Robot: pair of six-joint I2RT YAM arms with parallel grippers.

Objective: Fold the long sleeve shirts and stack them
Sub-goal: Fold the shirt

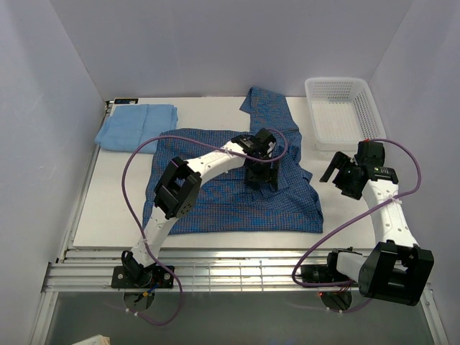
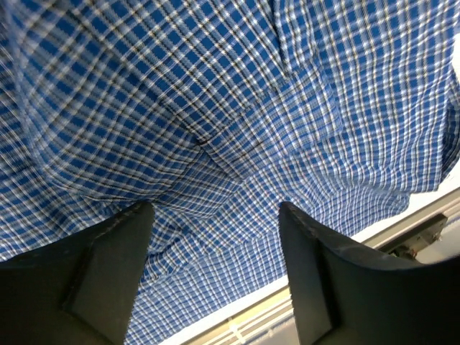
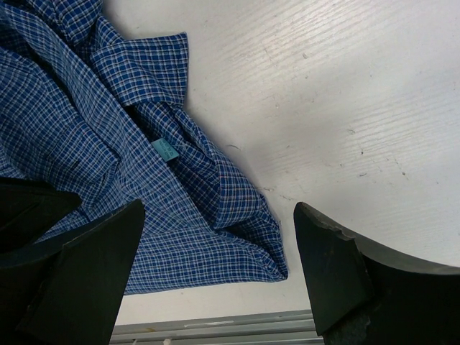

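The dark blue checked shirt (image 1: 230, 187) lies spread and rumpled across the middle of the white table, one sleeve (image 1: 267, 104) reaching toward the back. The plain light blue shirt (image 1: 136, 126) lies folded at the back left. My left gripper (image 1: 261, 175) hovers just above the checked shirt's middle right, jaws open and empty, with checked cloth (image 2: 215, 144) filling its view. My right gripper (image 1: 343, 176) is open and empty above bare table, just right of the shirt's right edge (image 3: 237, 215), where a small teal label (image 3: 167, 149) shows.
A white plastic mesh basket (image 1: 343, 111) stands at the back right. Purple cables (image 1: 402, 154) loop from both arms. The table's front edge (image 1: 215, 248) meets a metal rail frame. Walls close in on the left, right and back.
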